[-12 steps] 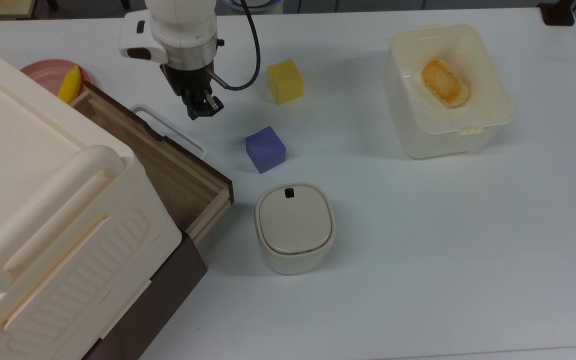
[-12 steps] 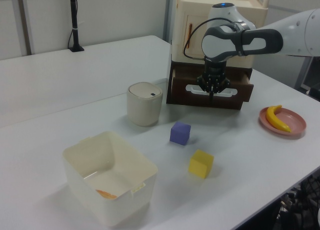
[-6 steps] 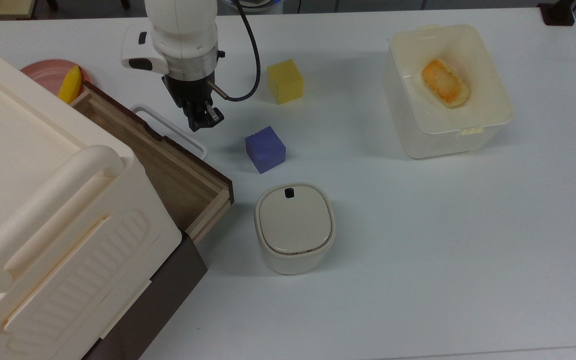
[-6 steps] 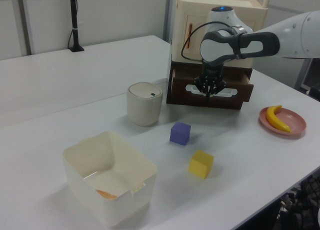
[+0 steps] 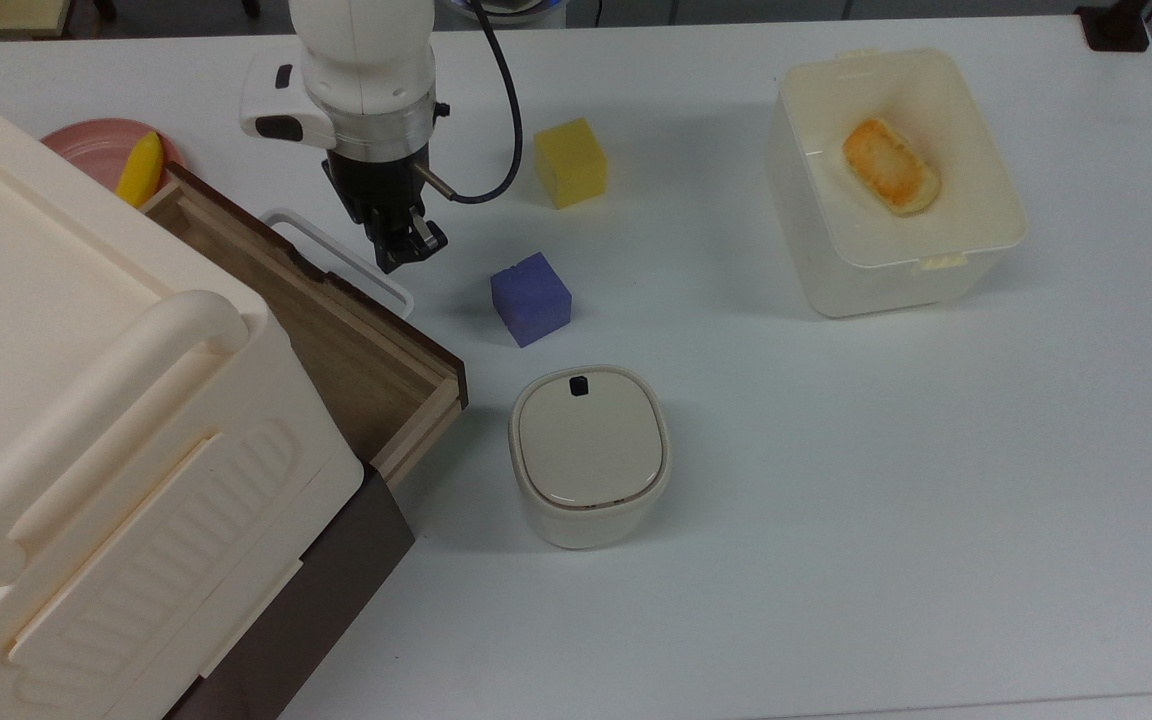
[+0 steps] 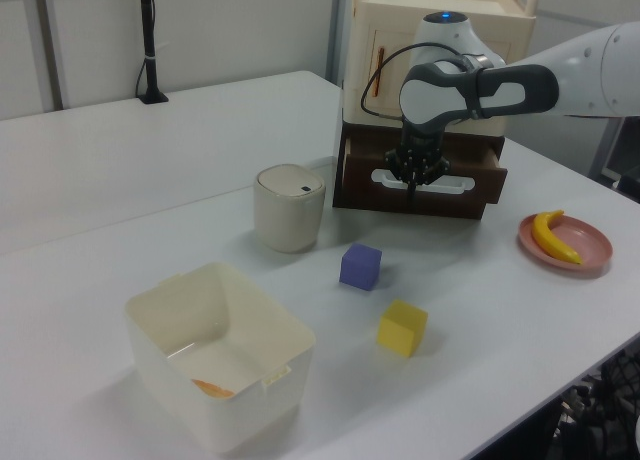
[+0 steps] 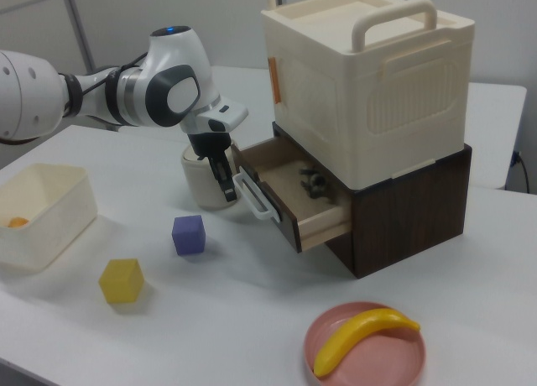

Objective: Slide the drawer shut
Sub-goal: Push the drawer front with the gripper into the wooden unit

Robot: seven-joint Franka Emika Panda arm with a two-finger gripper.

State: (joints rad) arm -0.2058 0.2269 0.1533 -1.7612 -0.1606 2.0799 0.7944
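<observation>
Now the drawer (image 7: 289, 193) is standing pulled out from the dark wooden base under the cream box (image 7: 369, 75), and the gripper (image 5: 398, 240), fingers pressed together on nothing, is hanging just beside the white loop handle (image 5: 336, 256).

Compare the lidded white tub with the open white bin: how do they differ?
The lidded white tub is closed, with a small black mark on its lid; the open white bin has no lid and holds an orange item. The tub is smaller and rounded; the bin is larger and squarer. Both are cream-white and stand on the table.
</observation>
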